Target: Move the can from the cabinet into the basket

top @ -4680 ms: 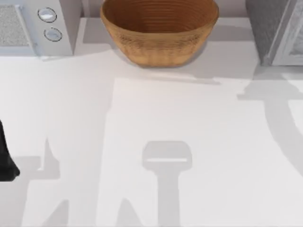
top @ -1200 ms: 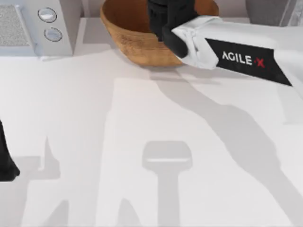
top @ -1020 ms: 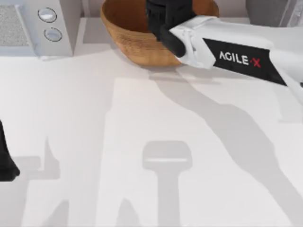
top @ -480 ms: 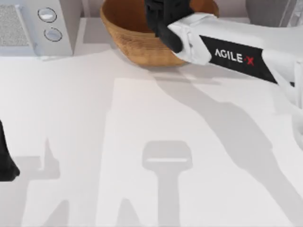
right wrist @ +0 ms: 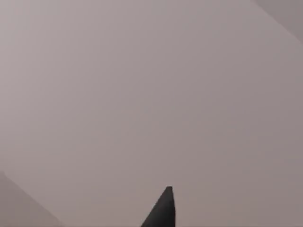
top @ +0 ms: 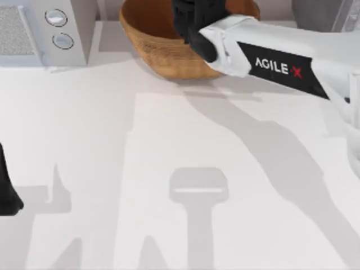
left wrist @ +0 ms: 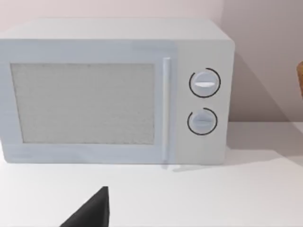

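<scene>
Right claw (top: 197,22) unmoved over basket (top: 152,45) rim.

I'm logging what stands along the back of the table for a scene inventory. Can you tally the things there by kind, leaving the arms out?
Wicker basket: 1
White microwave with two round knobs: 1
Grey cabinet: 1
Total: 3

The right gripper is over the basket and hides part of its inside, so anything lying there cannot be counted.

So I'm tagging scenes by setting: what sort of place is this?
Likely a mock kitchen counter in simulation: a white microwave with two knobs, a wicker basket and a grey cabinet stand along the back of a plain white table.
</scene>
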Robot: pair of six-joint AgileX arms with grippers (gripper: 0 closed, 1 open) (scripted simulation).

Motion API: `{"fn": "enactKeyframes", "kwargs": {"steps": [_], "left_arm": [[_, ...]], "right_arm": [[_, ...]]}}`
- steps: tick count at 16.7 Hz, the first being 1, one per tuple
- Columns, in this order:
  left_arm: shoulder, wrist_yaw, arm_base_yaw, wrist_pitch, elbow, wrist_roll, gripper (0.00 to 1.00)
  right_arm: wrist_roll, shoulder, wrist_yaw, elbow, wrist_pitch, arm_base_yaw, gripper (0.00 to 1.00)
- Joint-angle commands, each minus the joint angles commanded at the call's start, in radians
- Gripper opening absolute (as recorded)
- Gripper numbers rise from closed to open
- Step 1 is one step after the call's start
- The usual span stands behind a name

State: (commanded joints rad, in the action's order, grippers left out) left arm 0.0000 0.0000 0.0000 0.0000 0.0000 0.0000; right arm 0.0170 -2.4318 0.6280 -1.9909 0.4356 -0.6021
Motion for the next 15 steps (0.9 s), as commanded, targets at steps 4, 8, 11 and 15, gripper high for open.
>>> {"fn": "enactKeyframes", "kwargs": {"steps": [4,8,11,15], "left_arm": [[0.0,0.0,0.0,0.0,0.0,0.0,1.0],[0.0,0.0,0.0,0.0,0.0,0.0,1.0],[0.0,0.0,0.0,0.0,0.0,0.0,1.0],[0.0,0.0,0.0,0.0,0.0,0.0,1.0]], "right_arm": [[0.0,0.0,0.0,0.0,0.0,0.0,0.98],[0.0,0.0,0.0,0.0,0.0,0.0,1.0],[0.0,0.0,0.0,0.0,0.0,0.0,1.0],[0.0,0.0,0.0,0.0,0.0,0.0,1.0]]}}
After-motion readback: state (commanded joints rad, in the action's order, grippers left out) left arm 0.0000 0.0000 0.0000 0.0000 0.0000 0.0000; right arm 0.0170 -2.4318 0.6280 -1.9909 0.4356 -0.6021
